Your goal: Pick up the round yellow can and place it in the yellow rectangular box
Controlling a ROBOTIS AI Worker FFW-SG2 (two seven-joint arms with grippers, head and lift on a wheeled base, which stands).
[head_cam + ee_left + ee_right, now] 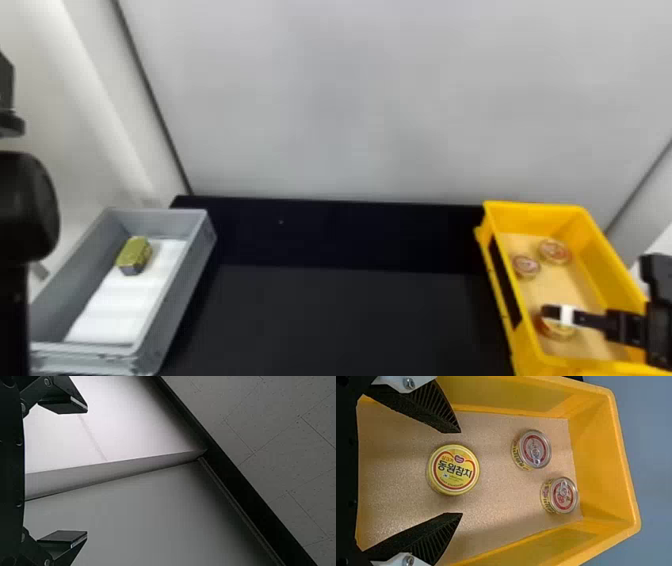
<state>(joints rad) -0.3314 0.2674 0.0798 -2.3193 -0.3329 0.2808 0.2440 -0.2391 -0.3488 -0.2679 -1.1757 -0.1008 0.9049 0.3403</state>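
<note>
My right gripper [552, 314] is over the near part of the yellow box [607, 300], just above the nearest round can [559, 331]. In the right wrist view that can, with a yellow lid [454, 471], lies flat between the spread fingers of my right gripper [461, 473], touched by neither. The yellow box's rim [627, 471] surrounds it. My left arm [25, 205] is parked at the head view's left edge; its gripper [87, 472] stands open with nothing between its fingers, facing pale walls.
Two more round cans [555, 251] [526, 266] lie towards the far end of the yellow box. A grey box [182, 290] on the left holds a yellow-green block-shaped item [134, 254] on white lining. A black table [340, 320] lies between the boxes, with a pale wall behind.
</note>
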